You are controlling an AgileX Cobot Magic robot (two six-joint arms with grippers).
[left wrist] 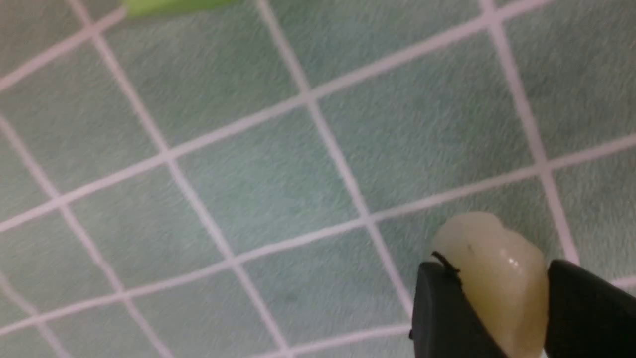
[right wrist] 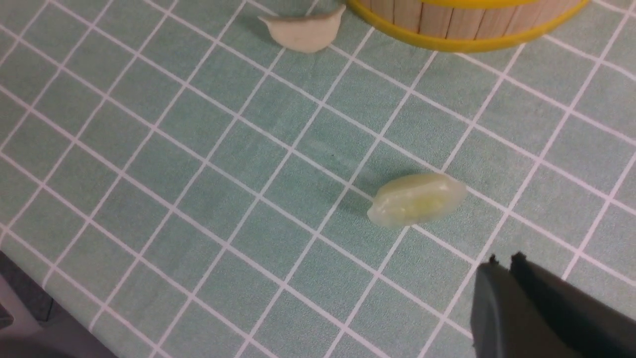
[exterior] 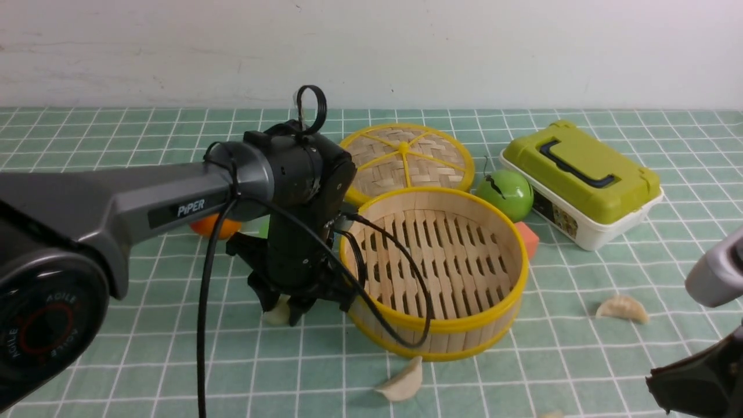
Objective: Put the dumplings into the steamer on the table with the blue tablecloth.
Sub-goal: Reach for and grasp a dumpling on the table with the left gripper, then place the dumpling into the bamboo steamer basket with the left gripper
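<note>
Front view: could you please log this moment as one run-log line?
left gripper: jaws shut on held dumpling | right gripper: jaws shut, empty | steamer: empty | loose dumplings: three on tablecloth

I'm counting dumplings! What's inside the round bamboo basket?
Only its bare slatted floor shows inside the steamer; nothing lies on it. The left arm and its black cable cover the floor's left edge, and the near wall hides a strip.

The left arm (exterior: 145,203) is dark grey with white "PiPER" lettering; a black cable (exterior: 202,302) runs along it. The right arm (exterior: 717,273) is silver grey, with black fingers (right wrist: 502,308).
</note>
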